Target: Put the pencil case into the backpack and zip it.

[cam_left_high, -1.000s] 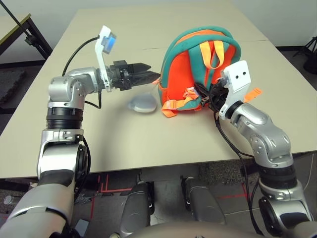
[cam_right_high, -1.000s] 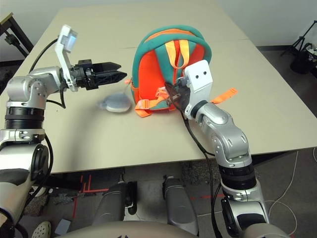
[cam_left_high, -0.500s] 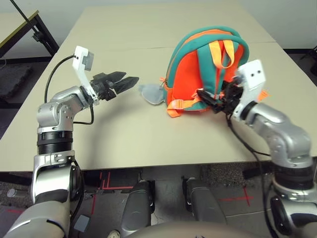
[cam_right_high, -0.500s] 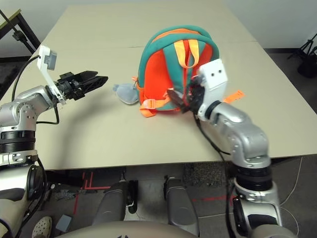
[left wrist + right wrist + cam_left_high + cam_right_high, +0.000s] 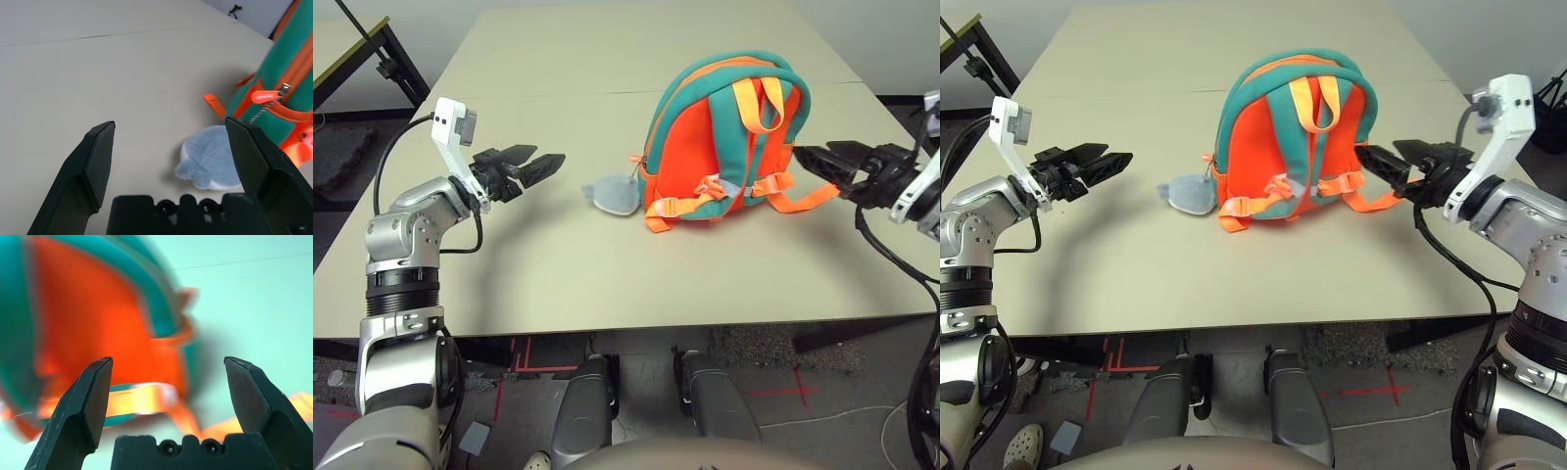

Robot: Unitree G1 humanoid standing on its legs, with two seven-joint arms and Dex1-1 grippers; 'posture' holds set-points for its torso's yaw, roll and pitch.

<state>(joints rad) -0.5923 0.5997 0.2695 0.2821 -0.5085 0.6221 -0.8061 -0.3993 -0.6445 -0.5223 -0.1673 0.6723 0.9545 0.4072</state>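
Facing you from the tabletop (image 5: 558,274), the orange-and-teal child's backpack (image 5: 690,152) stood upright, its shoulder-strap side toward the robot. At its eight o'clock in the left eye view, the grey-and-white plush shark charm (image 5: 617,195) lay on the table. Your left gripper (image 5: 550,154) hung at the backpack's nine o'clock, well apart from it, its fingers spread wide and empty. Your right gripper (image 5: 812,148) was at three o'clock, near the bag, also wide and holding nothing. The left wrist view gave you the metal zipper slider (image 5: 284,88), the orange pull tab (image 5: 264,96) and the charm's chain (image 5: 259,113); the head views gave you the yellow-orange top loop (image 5: 747,106) and lower strap buckles (image 5: 670,207).
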